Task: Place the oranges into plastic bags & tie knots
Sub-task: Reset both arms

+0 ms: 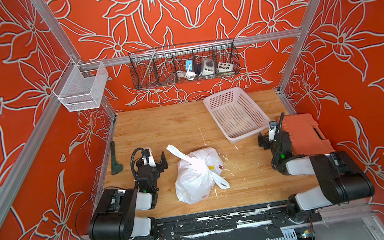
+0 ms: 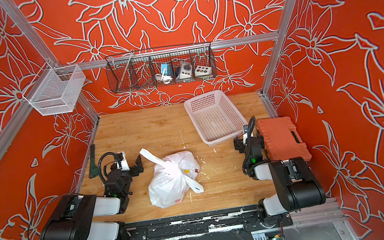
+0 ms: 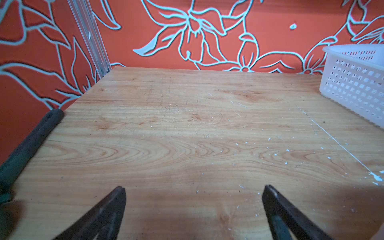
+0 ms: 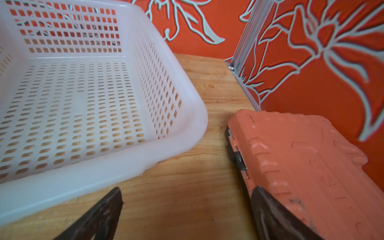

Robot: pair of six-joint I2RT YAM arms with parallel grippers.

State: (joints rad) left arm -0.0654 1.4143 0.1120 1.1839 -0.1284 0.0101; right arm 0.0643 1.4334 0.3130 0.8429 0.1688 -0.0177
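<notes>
I see left gripper (image 3: pixel 193 190) spread wide, holding nothing, over bare table (image 1: pixel 148 127) left of bag (image 1: pixel 194 179), apart from it. Right gripper (image 4: pixel 187 190) also wide, nothing held, well right of bag. Bag lies on table between grippers, knot (image 1: pixel 196 162) on top.

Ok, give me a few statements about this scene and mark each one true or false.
1. The plastic bag has its handles tied in a knot. True.
2. The left gripper is shut on the bag. False: it is open, apart from the bag, and holds nothing.
3. The white perforated basket holds three oranges. False: it is empty.
4. The orange tool case lies beside the right gripper. True.
</notes>
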